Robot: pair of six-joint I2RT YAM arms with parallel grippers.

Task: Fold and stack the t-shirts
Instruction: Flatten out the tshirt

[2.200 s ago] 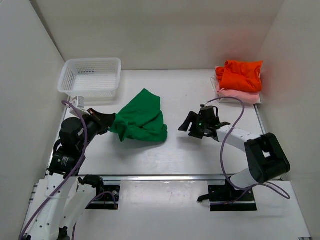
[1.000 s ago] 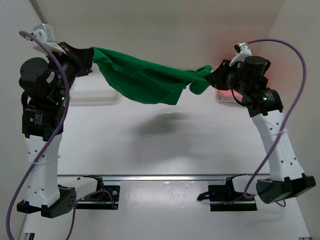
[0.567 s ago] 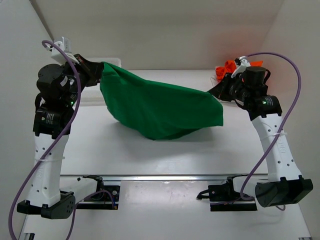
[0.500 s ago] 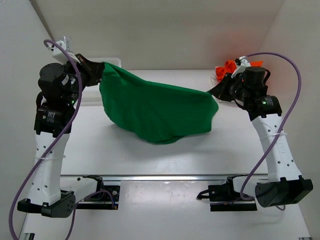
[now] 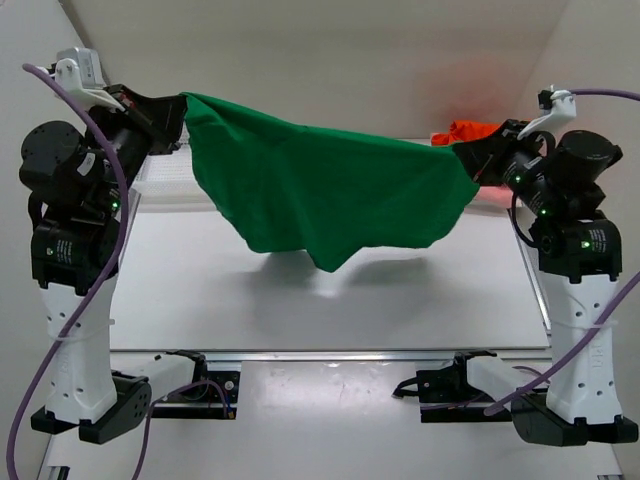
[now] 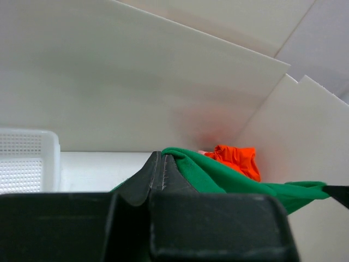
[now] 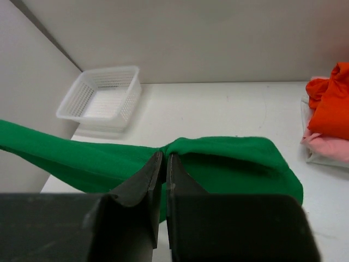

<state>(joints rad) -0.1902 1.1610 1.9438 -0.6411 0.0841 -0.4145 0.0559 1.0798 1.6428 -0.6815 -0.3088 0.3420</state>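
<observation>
The bright green t-shirt (image 5: pixel 330 195) hangs spread in the air between both raised arms, its lower edge clear of the table. My left gripper (image 5: pixel 180 108) is shut on its upper left corner (image 6: pixel 180 157). On the other side my right gripper (image 5: pixel 472 152) is shut on the upper right corner (image 7: pixel 180 146). The orange t-shirt (image 5: pixel 470 130) lies folded at the back right, on top of the pale pink t-shirt (image 7: pixel 327 148); in the top view the pink one is partly hidden behind the right arm.
A white mesh basket (image 7: pixel 101 97) stands at the back left of the table, mostly hidden by the left arm from above. White walls close in the back and both sides.
Both arms have lifted and pulled apart, so the green shirt has gone from sagging low over the table to hanging stretched wide and higher. Both grips have held.
</observation>
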